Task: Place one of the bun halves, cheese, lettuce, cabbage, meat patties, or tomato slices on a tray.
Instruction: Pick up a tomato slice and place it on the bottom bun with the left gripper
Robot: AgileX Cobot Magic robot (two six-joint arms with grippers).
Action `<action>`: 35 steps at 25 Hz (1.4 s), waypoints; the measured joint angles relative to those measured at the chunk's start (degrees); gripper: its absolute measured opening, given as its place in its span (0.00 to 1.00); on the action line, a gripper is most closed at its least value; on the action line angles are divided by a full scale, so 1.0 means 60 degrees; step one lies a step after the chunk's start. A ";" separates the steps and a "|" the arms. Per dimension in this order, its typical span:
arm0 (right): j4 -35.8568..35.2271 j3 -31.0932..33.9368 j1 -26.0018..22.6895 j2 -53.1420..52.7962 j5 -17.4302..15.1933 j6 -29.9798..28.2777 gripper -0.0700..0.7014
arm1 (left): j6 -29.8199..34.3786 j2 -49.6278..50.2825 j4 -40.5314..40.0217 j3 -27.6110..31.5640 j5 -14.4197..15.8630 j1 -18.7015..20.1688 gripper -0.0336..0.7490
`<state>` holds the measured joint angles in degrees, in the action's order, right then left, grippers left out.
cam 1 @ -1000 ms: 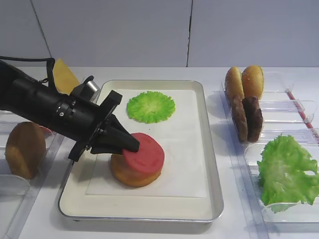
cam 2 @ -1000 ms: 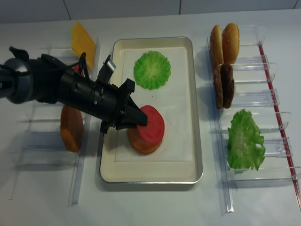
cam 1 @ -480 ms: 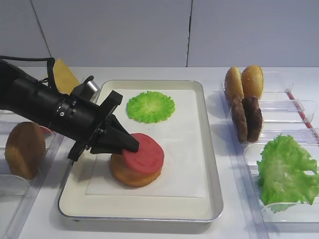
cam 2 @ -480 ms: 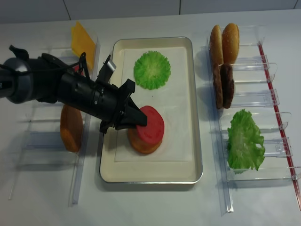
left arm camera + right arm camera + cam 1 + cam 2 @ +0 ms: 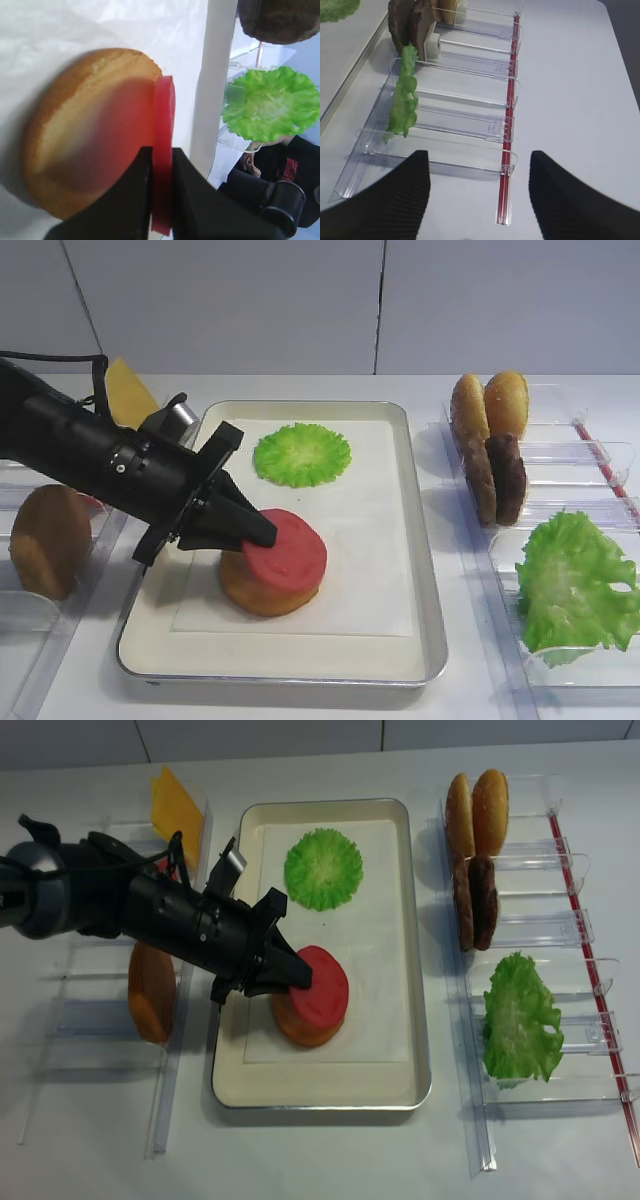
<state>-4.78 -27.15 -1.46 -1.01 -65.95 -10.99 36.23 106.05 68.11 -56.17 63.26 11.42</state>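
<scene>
A silver tray [image 5: 424, 540] lined with white paper holds a bun half [image 5: 258, 592] lying flat. A red tomato slice [image 5: 292, 552] lies on top of that bun, and my left gripper [image 5: 262, 533] is shut on its left edge. In the left wrist view the black fingers [image 5: 186, 200] pinch the slice [image 5: 164, 125] edge-on against the bun [image 5: 75, 135]. From above, the same grip [image 5: 298, 978] sits over the tray's left half. My right gripper [image 5: 479, 175] is open above the clear racks on the right, with nothing between its fingers.
A green ruffled disc [image 5: 302, 453] lies at the tray's back. Clear racks on the right hold two buns [image 5: 490, 405], patties [image 5: 497, 478] and a lettuce leaf [image 5: 580, 585]. Left racks hold cheese [image 5: 130, 395] and a bun half [image 5: 50, 540].
The left gripper and the tomato slice have shifted very slightly left. Nothing else has moved.
</scene>
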 joint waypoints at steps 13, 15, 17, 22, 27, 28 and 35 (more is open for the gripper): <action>0.0000 0.0000 0.0000 0.0000 0.0000 0.0000 0.70 | 0.0214 0.0018 -0.0038 0.0000 0.0323 -0.0440 0.10; 0.0000 0.0000 0.0000 0.0000 0.0000 0.0000 0.70 | 0.0214 0.0018 -0.0038 0.0000 0.0317 -0.0440 0.10; 0.0000 0.0000 0.0000 0.0000 0.0000 0.0000 0.70 | 0.0214 0.0018 -0.0055 0.0000 0.0302 -0.0440 0.10; 0.0000 0.0000 0.0000 0.0000 0.0000 0.0000 0.70 | 0.0220 0.0018 -0.0055 0.0000 0.0219 -0.0377 0.10; 0.0000 0.0000 0.0000 0.0000 0.0000 0.0000 0.70 | 0.0220 0.0018 -0.0055 0.0000 0.0025 -0.0173 0.10; 0.0000 0.0000 0.0000 0.0000 0.0000 0.0000 0.70 | 0.0220 0.0018 -0.0055 0.0000 0.0001 -0.0173 0.10; 0.0000 0.0000 0.0000 0.0000 0.0000 -0.0020 0.70 | 0.0075 0.0018 -0.0071 0.0000 -0.0031 -0.0173 0.10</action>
<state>-4.78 -27.15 -1.46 -1.01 -65.95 -11.11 36.68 106.16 67.69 -56.17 63.07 10.39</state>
